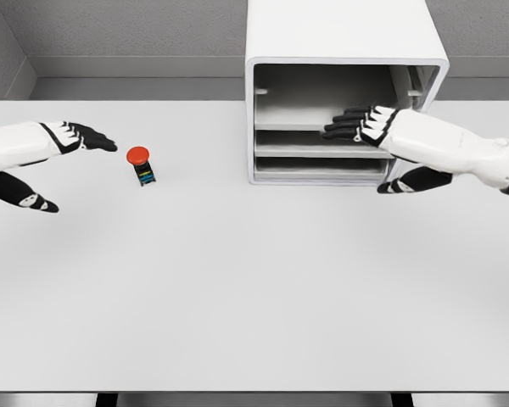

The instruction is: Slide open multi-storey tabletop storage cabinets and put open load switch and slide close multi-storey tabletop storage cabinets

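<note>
White tabletop (237, 280) shows me the boxy white 3-tier storage cabinet (339, 38) with my flat, empty right hand (360, 125) at its shelves, while the red-capped load switch (140, 163) waits unstowed beside my spread left hand (83, 137).

Even, bright, diffuse light fills the rendered scene; the matte white tabletop (254, 297) shows no glare and only faint shadows. The glossy white open-fronted storage cabinet (339, 34) darkens inside. Everything is sharp and in focus, with no visible edge distortion
</note>
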You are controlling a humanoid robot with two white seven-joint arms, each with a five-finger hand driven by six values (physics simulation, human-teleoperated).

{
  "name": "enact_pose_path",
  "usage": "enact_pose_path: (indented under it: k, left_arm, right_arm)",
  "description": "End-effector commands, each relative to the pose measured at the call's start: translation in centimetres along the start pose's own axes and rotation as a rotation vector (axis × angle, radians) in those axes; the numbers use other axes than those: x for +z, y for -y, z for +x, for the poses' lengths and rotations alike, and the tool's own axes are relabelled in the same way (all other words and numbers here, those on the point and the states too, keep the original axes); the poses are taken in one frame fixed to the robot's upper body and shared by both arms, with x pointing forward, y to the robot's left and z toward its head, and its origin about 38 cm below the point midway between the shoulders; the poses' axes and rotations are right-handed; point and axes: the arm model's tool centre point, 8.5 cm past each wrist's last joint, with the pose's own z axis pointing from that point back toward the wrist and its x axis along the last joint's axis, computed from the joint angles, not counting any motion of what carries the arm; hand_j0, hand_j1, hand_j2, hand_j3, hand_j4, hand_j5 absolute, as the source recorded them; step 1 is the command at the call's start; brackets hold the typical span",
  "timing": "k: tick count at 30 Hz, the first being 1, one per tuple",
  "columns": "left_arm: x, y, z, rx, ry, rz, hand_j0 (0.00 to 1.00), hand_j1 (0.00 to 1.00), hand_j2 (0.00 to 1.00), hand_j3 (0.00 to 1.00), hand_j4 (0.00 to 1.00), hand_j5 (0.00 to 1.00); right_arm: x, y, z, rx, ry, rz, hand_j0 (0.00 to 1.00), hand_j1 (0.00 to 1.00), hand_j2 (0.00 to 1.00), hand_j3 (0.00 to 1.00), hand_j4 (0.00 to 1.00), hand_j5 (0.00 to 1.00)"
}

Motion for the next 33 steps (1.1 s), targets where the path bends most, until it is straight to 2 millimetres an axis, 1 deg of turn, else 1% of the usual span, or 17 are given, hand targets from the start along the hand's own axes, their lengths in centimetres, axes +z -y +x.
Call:
enact_pose_path:
  k: [1, 3, 4, 5, 6, 7, 8, 9, 11, 15, 17, 18, 20, 23, 26, 31, 33]
  left_arm:
    - [-1.5, 0.8, 0.4, 0.029, 0.046, -0.030, 1.00, 1.00, 1.00, 1.00, 1.00, 1.00]
    - [-3.1, 0.9, -0.2, 0.044, 0.061, 0.000, 1.00, 1.00, 1.00, 1.00, 1.00, 1.00]
    - [-3.3, 0.8, -0.4, 0.046, 0.061, 0.008, 1.00, 1.00, 1.00, 1.00, 1.00, 1.00]
    - [-3.9, 1.1, -0.6, 0.057, 0.064, 0.015, 1.00, 1.00, 1.00, 1.00, 1.00, 1.00]
    - [-4.4, 0.9, -0.9, 0.055, 0.064, 0.025, 1.00, 1.00, 1.00, 1.00, 1.00, 1.00]
    - [-4.9, 1.1, -1.3, 0.061, 0.058, 0.029, 1.00, 1.00, 1.00, 1.00, 1.00, 1.00]
    - [-5.3, 1.2, -2.2, 0.072, 0.040, 0.042, 1.00, 1.00, 1.00, 1.00, 1.00, 1.00]
    - [-5.6, 0.7, -2.6, 0.055, 0.027, 0.044, 1.00, 1.00, 1.00, 1.00, 1.00, 1.00]
    - [-6.7, 1.0, -3.1, 0.068, 0.026, 0.055, 1.00, 1.00, 1.00, 1.00, 1.00, 1.00]
    - [-7.4, 1.8, -4.1, 0.071, -0.004, 0.041, 1.00, 1.00, 1.00, 1.00, 1.00, 1.00]
    - [-7.5, 1.4, -4.3, 0.043, -0.019, 0.031, 1.00, 1.00, 1.00, 1.00, 1.00, 1.00]
    - [-7.8, 1.6, -4.6, 0.032, -0.032, 0.020, 1.00, 1.00, 1.00, 1.00, 1.00, 1.00]
    - [-7.5, 1.2, -5.2, 0.030, -0.052, 0.017, 1.00, 1.00, 1.00, 1.00, 1.00, 1.00]
    - [-9.2, 1.0, -5.4, 0.015, -0.046, -0.060, 1.00, 1.00, 1.00, 1.00, 1.00, 1.00]
    - [-9.9, 0.3, -5.2, -0.003, -0.039, -0.086, 1.00, 1.00, 1.00, 1.00, 1.00, 1.00]
    - [-10.3, 0.5, -5.2, -0.008, -0.036, -0.113, 1.00, 1.00, 1.00, 1.00, 1.00, 1.00]
    - [-10.3, 0.9, -5.8, 0.007, -0.051, -0.122, 1.00, 1.00, 1.00, 1.00, 1.00, 1.00]
  right_arm:
    - [-0.2, -0.5, 0.1, -0.013, 0.005, 0.024, 1.00, 1.00, 1.00, 1.00, 1.00, 1.00]
    - [-1.5, 0.1, 0.4, -0.009, 0.037, -0.008, 1.00, 1.00, 1.00, 1.00, 1.00, 1.00]
    - [-1.8, -0.1, 0.5, -0.018, 0.045, -0.015, 1.00, 1.00, 1.00, 1.00, 1.00, 1.00]
    - [-2.4, -0.7, 0.6, -0.035, 0.058, -0.009, 1.00, 1.00, 1.00, 1.00, 1.00, 1.00]
    - [-2.7, -1.2, 0.7, -0.040, 0.065, 0.007, 1.00, 1.00, 1.00, 1.00, 1.00, 1.00]
    - [-2.7, -1.2, 0.7, -0.039, 0.064, 0.007, 1.00, 1.00, 1.00, 1.00, 1.00, 1.00]
    - [-2.6, -1.0, 0.7, -0.035, 0.062, 0.003, 1.00, 1.00, 1.00, 1.00, 1.00, 1.00]
    - [-2.6, -0.8, 0.6, -0.032, 0.061, 0.002, 1.00, 1.00, 1.00, 1.00, 1.00, 1.00]
    - [-2.6, -0.7, 0.6, -0.029, 0.062, 0.004, 1.00, 1.00, 1.00, 1.00, 1.00, 1.00]
    - [-2.7, -0.1, 0.0, -0.004, 0.046, 0.027, 1.00, 1.00, 1.00, 1.00, 1.00, 1.00]
    - [-3.9, -0.7, 0.3, 0.009, 0.064, 0.050, 1.00, 1.00, 1.00, 1.00, 1.00, 1.00]
    - [-4.3, -1.0, 0.0, 0.007, 0.062, 0.054, 1.00, 1.00, 1.00, 1.00, 1.00, 1.00]
    - [-4.7, -1.5, -1.0, -0.014, 0.042, 0.065, 1.00, 1.00, 1.00, 1.00, 1.00, 1.00]
    - [-4.5, -0.7, -2.0, -0.007, 0.014, 0.057, 1.00, 1.00, 1.00, 1.00, 1.00, 1.00]
    - [-4.2, -0.3, -3.5, -0.012, -0.027, 0.065, 1.00, 1.00, 1.00, 1.00, 1.00, 1.00]
    - [-4.4, -0.8, -3.4, -0.021, -0.023, 0.068, 1.00, 1.00, 1.00, 1.00, 1.00, 1.00]
    - [-5.1, -0.8, -3.3, -0.021, -0.012, 0.061, 1.00, 1.00, 1.00, 1.00, 1.00, 1.00]
